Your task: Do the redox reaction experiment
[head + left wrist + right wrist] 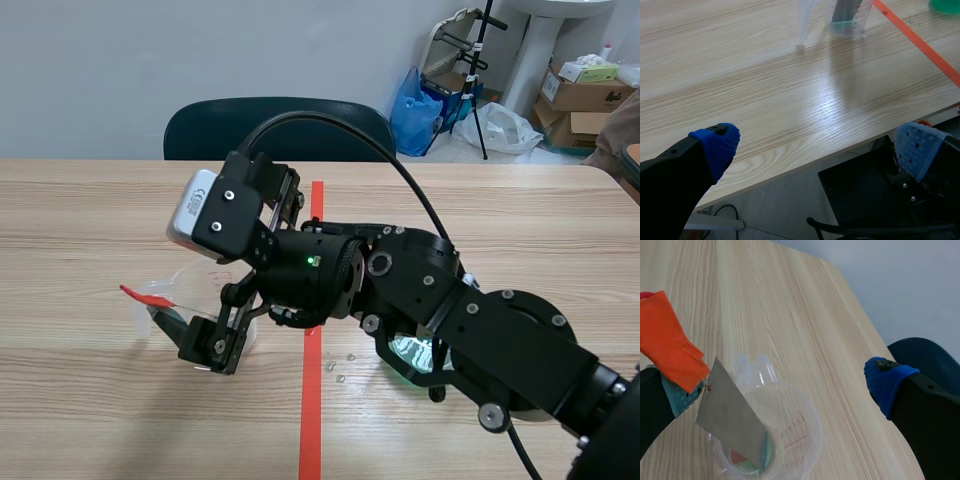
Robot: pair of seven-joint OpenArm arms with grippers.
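Right pincer (782, 387) beside clear cup (795, 440)

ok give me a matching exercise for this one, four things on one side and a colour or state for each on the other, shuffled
1. metal strip
2. measuring cup
3. chair
4. left pincer

a. open, holding nothing
b. dark, unoccupied
c. clear, with red marks on its wall
d. grey with an orange tab, lower end in the cup

Pairs: 1-d, 2-c, 3-b, 4-a
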